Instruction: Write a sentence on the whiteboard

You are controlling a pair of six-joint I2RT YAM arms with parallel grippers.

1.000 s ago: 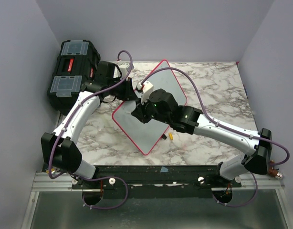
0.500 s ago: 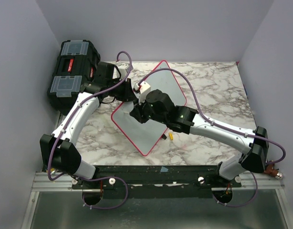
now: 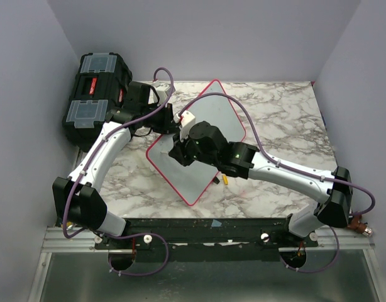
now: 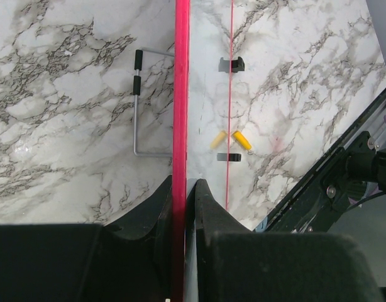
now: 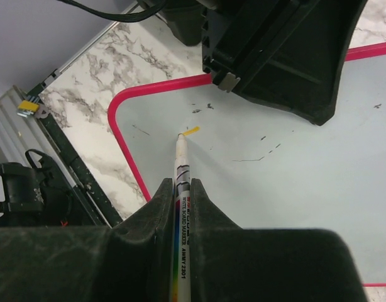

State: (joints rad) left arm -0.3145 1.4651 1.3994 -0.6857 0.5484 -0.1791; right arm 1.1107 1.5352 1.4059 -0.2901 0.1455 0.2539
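Observation:
The whiteboard (image 3: 223,116), glossy white with a pink-red frame, stands tilted as a diamond on the marble table. My left gripper (image 3: 170,119) is shut on the board's far-left frame edge (image 4: 180,94); its jaws pinch the red rim (image 4: 183,195). My right gripper (image 3: 178,150) is over the board's left part, shut on a white whiteboard marker (image 5: 180,157). The marker's tip touches the white surface (image 5: 293,182) near the rounded corner. Of the sentence, only one short yellow stroke (image 5: 192,131) shows at the tip. Faint dark smudges mark the board.
A black toolbox (image 3: 95,94) stands at the back left, close behind the left arm. A yellow marker cap (image 3: 225,179) lies by the board's near-right edge. A bent wire stand (image 4: 139,107) props the board from behind. Grey walls close in both sides.
My right gripper has moved left along the board with the marker, toward the left corner. The left gripper and the board have stayed in place.

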